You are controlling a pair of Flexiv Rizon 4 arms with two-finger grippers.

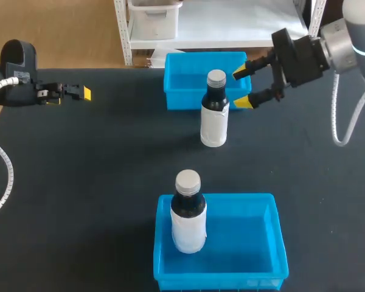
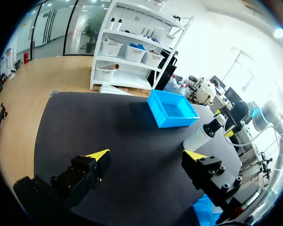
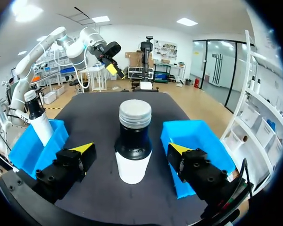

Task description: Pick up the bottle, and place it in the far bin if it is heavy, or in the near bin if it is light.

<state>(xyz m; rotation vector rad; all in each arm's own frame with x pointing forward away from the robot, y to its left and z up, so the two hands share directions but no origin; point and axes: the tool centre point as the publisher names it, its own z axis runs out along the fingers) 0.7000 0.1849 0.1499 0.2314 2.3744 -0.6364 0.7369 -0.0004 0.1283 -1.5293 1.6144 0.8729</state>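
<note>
Head cam: high, behind, looking down on the table. Left wrist faces across it from afar. Right wrist is close on the bottle. All share it.

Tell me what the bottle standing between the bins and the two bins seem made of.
Bottle: dark glossy body, glass or hard plastic by its sheen; white matte wrap, paper or film; dull grey cap, metal or plastic, unclear. Far bin and near bin: smooth blue plastic by the look, with slightly shiny moulded walls.
</note>
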